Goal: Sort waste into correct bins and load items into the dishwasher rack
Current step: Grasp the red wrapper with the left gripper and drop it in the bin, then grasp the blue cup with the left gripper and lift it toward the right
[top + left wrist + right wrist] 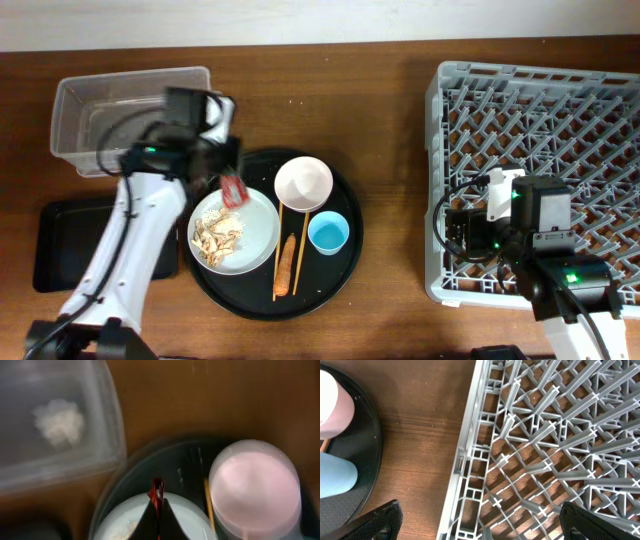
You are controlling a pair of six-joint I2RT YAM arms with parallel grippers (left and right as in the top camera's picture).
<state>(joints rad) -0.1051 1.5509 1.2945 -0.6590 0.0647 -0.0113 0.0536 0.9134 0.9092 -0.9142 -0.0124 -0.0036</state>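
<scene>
- Though the left wrist view is smeared, it shows the left jaws clenched on the small red snack wrapper [157, 491]. They pinch it at their tips above the far rim of the pale plate [190, 519].
- From overhead the wrapper sits over the far-left part of the round black tray [340, 275], between the plate and the clear plastic tub [130, 110].
- The tub stands at the far left of the bench [390, 150], with a white crumpled scrap [60, 422] lying inside it.
- A shallow black rectangular tray [65, 245] lies at the near left, and the left arm [130, 240] crosses its right end.
- On the round tray, the plate carries beige food scraps [217, 237].
- The white bowl [303, 183] is at the far side and the light-blue cup [328, 233] at the right.
- An orange carrot [285, 265] lies alongside the wooden chopsticks [281, 225], just right of the plate.
- The right jaws are released and spread wide, grasping nothing, over the near-left corner of the grey dishwasher rack [560, 110] at the right of the bench.
</scene>
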